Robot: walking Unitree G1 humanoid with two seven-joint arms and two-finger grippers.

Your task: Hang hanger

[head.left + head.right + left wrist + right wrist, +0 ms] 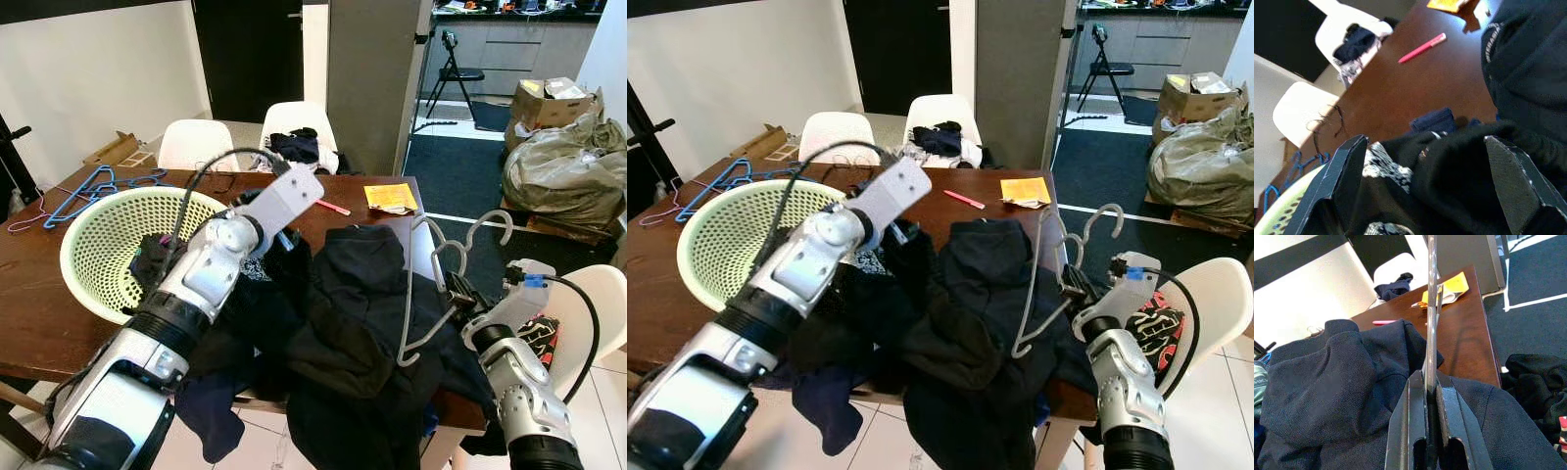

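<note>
The right hand (1431, 396) is pinching its two flat black fingers (1405, 431) tight on the thin bar of a pale grey hanger (431, 294), holding it upright near the right edge of the dark wooden tabletop (29, 313). The hanger is rising from that grip as a slim, smooth loop of plastic or coated wire, curving up to a rounded hook (490, 227) above the tabletop's edge; in the right wrist view its bar is running straight up from between the fingers. Just beside and below it, a heap of dark navy and black clothes (353, 323) is lying rumpled across the tabletop, the nearest garment showing a fine, pebbly knit. The left hand (1425, 181) is reaching over the left part of that heap with its blunt black fingers (1342, 181) spread wide apart, gripping nothing, a black garment with a white pattern lying between them. Beside it a round, pale green laundry basket (98, 245) with perforated walls is standing on the tabletop. Farther off, a pink pen (333, 208) and a yellow packet (390, 198) are lying on the wood, blue hangers (93, 188) are lying at the far left corner, and white chairs (196, 142) are standing behind.
</note>
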